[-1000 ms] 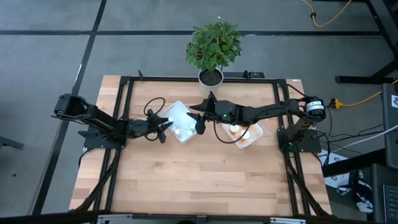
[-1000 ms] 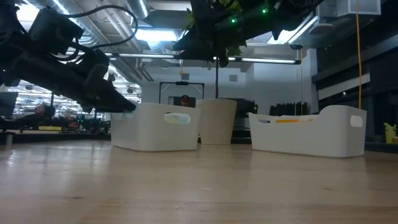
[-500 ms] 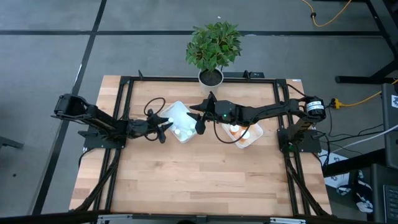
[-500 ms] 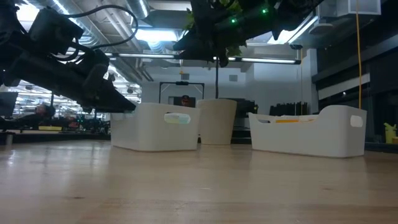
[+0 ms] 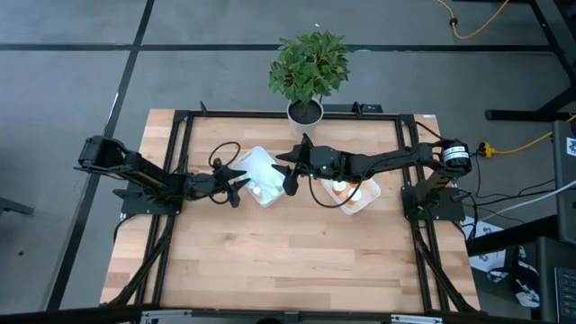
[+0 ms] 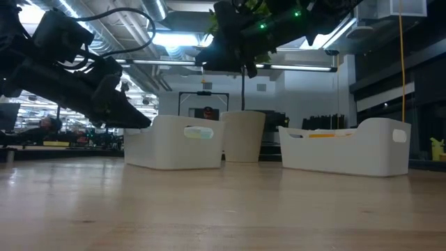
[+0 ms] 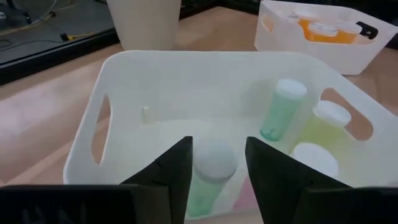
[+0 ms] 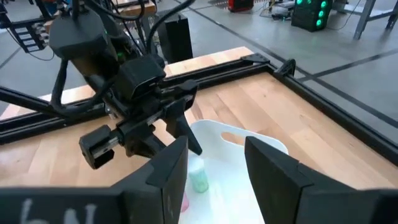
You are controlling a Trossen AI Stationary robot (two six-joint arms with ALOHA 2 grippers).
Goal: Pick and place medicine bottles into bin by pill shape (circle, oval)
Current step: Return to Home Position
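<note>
In the high view we see the wooden table (image 5: 270,270) with 2 white bins on its far half, in front of a plant (image 5: 309,67). The left bin (image 5: 256,162) holds several medicine bottles (image 5: 262,191), and their white caps show. The right bin (image 5: 371,191) holds orange bottles (image 5: 345,193). The left gripper (image 5: 238,187) is at the left edge of the left bin. The right gripper (image 5: 289,184) is over the right edge of the same bin, so the 2 arms face each other across it.

In the low view both bins stand on the table, and the pot (image 6: 244,136) of the plant is between them, farther back. Both arms hang above the table surface: the left arm is beside the left bin, and the right arm is higher, above it.

In the left wrist view the fingers (image 7: 177,171) of the left gripper are apart and hold nothing. Beyond them, inside the left bin, 1 teal bottle (image 7: 283,109) stands tilted near the wall. A yellow-green bottle (image 7: 324,121) is just beside it. A second teal bottle (image 7: 208,174) lies under the gap between the fingers.

In the right wrist view the fingers (image 8: 168,168) of the right gripper are also apart and empty. This view looks down into the left bin, with the left gripper at the bin's other side.
</note>
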